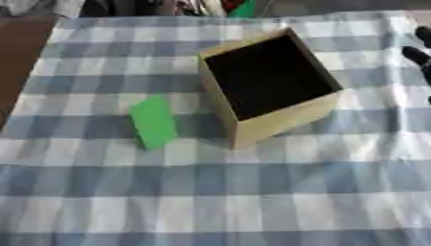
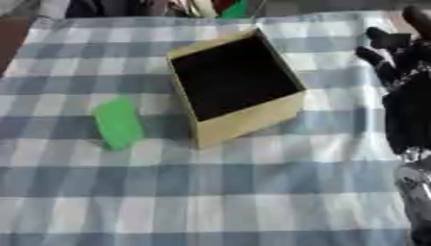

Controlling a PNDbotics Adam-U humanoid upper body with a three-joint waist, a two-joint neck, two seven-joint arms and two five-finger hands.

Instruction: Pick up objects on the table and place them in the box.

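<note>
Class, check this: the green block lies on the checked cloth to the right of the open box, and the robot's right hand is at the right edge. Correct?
Not quite. The green block lies to the left of the open box, as the left eye view shows. The rest holds: it lies on the checked cloth, and the right robot hand is at the right edge.

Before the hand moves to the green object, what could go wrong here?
1. The green block lies left of the box, while the right hand is on the far right. Reaching straight across could knock the box.
2. The block lies flat and close to the box wall, so fingers may push it instead of gripping it.
3. The checked cloth could bunch up and shift both things.
</note>
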